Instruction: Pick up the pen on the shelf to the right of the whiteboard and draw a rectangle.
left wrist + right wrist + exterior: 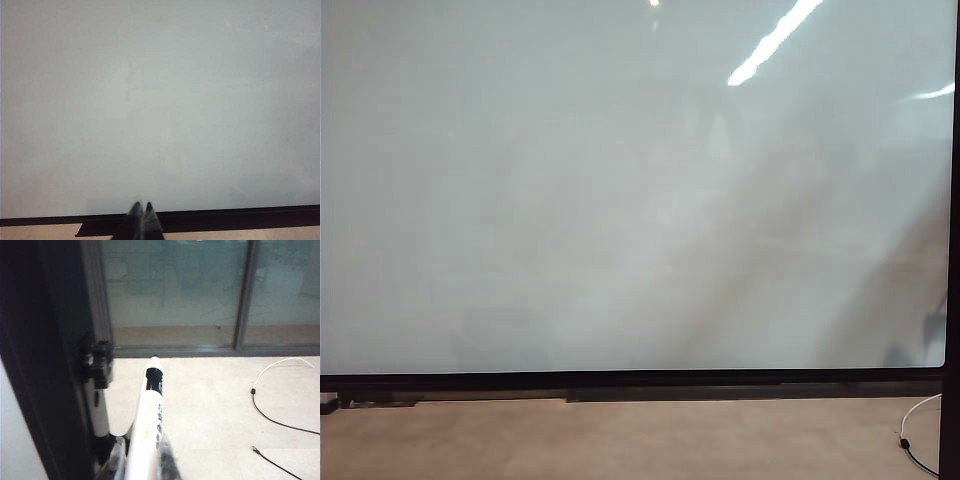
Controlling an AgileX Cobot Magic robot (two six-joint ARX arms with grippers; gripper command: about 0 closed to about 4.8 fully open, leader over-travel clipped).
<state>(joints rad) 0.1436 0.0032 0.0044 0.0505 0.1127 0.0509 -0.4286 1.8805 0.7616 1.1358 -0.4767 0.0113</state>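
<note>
Only right wrist view shows right gripper [142, 460] pinching pen [149, 415]; left gripper [141, 212] pressed together facing whiteboard [160, 100].

place: looking like an office or lab room, nothing homey going on
whiteboard [620, 200]: taking up nearly the whole exterior view, black frame, ceiling strip lights reflecting in it
floor [210, 405]: plain beige, running up to the wall
glass partition [175, 290]: sitting behind the floor in the right wrist view, dark metal posts, more room showing through it
cables [280, 390]: one white, one black, lying loose on the floor
</note>
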